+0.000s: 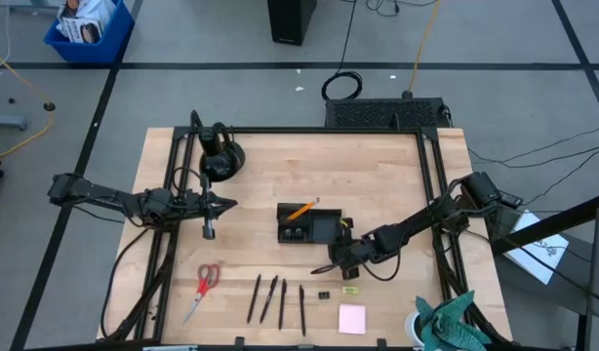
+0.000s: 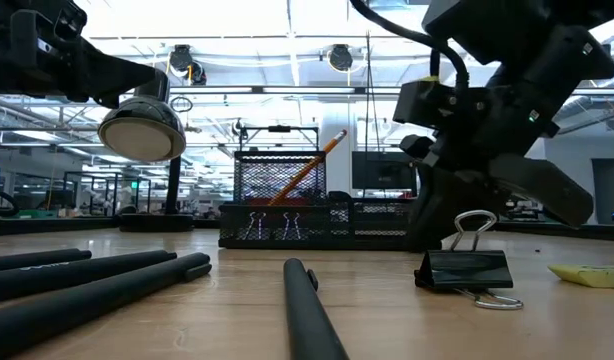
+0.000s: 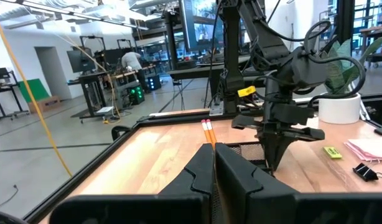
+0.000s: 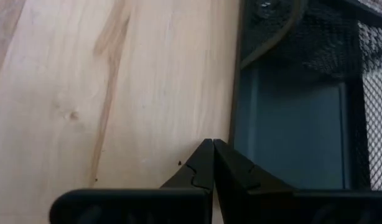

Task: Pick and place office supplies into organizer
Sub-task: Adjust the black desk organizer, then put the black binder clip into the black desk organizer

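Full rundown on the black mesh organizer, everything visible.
The black wire-mesh desk organizer sits flat near the middle of the light wooden table. It has a low front tray and a taller mesh cup behind. Two orange pencils lean tilted out of the cup; binder clips with silver handles show in the low front section. The right gripper, shut, is by its near right corner; whether they touch cannot be told.

We see bare table (image 1: 397, 185) at the organizer's (image 1: 309, 226) twelve o'clock; pens (image 1: 276, 298) crowd its six.
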Robot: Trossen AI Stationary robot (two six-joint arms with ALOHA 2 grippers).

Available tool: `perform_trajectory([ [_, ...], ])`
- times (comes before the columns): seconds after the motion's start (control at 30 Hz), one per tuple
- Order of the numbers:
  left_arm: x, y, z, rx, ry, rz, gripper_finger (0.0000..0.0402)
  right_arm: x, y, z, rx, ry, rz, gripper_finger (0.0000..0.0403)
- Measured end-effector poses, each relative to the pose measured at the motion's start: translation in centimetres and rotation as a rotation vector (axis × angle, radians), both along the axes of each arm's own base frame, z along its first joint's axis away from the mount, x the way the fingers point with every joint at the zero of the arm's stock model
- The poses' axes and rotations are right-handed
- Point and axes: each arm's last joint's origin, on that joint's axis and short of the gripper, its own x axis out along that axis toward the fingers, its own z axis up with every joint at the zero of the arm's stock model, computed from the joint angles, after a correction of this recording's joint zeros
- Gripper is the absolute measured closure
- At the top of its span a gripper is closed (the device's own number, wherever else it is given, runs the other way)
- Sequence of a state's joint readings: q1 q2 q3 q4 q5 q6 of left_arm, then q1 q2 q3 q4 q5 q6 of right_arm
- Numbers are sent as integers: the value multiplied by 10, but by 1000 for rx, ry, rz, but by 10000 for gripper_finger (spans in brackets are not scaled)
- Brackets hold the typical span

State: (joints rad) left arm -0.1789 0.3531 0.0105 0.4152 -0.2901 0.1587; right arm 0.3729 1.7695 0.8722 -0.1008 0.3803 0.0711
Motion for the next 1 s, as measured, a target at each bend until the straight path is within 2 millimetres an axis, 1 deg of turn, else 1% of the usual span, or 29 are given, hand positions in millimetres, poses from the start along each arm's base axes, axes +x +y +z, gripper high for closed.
perform_trajectory([
  [0.17, 0, 0, 0, -4, 0, 0, 380, -2, 5, 8, 106, 13, 96, 397],
  [0.27, 0, 0, 0, -4, 0, -1, 380, -5, 13, 22, 212, -8, 171, 386],
  [0.37, 0, 0, 0, 0, 1, 0, 380, -10, 22, 40, 268, -75, 184, 366],
  [0.43, 0, 0, 0, 1, 1, 0, 380, -13, 33, 51, 313, -140, 197, 348],
  [0.5, 0, 0, 0, 14, 2, 1, 380, -18, 49, 63, 342, -222, 215, 330],
  [0.6, 0, 0, 0, 32, 4, 2, 380, -24, 76, 75, 313, -313, 238, 310],
  [0.7, 0, 0, 0, 49, 6, 3, 380, -29, 99, 75, 246, -358, 238, 293],
  [0.8, 0, 0, 0, 49, 6, 3, 380, -29, 114, 75, 233, -393, 245, 273],
  [0.87, 0, 0, 0, 50, 6, 3, 380, -26, 120, 71, 218, -392, 240, 259],
  [1.0, 0, 0, 0, 68, 5, 5, 380, -19, 126, 53, 200, -373, 246, 235],
])
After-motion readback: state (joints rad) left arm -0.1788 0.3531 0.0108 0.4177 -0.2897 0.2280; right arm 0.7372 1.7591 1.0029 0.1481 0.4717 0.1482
